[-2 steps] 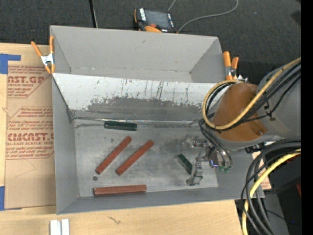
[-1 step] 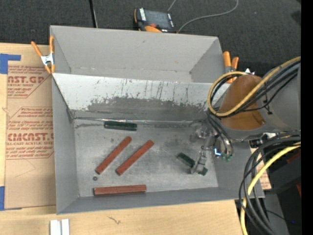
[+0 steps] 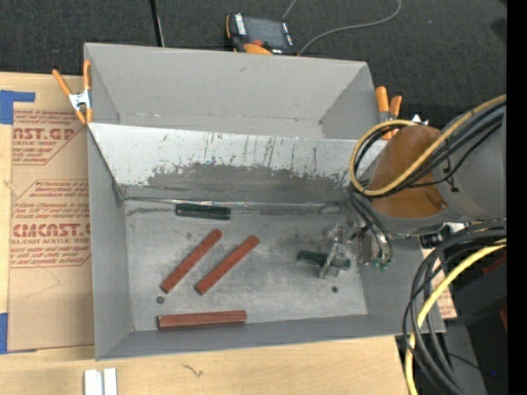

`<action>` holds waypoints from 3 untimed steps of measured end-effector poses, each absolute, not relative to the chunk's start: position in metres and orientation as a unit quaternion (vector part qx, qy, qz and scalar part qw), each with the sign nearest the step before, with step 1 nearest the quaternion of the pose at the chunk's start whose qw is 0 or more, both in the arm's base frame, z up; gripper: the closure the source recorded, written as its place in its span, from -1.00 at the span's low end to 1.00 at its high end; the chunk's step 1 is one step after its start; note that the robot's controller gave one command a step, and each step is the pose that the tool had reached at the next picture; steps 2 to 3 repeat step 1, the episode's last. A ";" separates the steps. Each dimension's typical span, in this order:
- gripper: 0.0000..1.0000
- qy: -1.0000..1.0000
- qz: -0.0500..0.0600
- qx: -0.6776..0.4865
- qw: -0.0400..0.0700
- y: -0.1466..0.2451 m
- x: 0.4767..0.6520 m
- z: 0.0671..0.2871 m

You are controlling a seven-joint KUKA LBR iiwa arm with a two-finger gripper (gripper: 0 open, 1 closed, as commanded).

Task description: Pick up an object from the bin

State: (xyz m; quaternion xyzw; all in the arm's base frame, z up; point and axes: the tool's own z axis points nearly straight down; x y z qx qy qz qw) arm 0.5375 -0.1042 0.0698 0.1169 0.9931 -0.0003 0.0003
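The gripper [image 3: 336, 259] is down at the right of the bin [image 3: 247, 89] floor, touching or just beside a small dark green piece [image 3: 310, 258], though I can't tell how open it is or whether it holds anything, with three red bars [image 3: 191, 260] [image 3: 226, 264] [image 3: 202, 320] lying well to its left.

three red-brown bars [image 3: 191, 260] [image 3: 227, 264] [image 3: 202, 319], one long dark green stick [image 3: 202, 211], one small dark green piece [image 3: 310, 257]
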 end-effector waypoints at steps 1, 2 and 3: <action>1.00 0.993 0.000 0.117 0.006 -0.112 0.546 0.203; 1.00 0.993 0.000 0.117 0.006 -0.112 0.546 0.203; 1.00 0.993 0.000 0.117 0.006 -0.112 0.546 0.203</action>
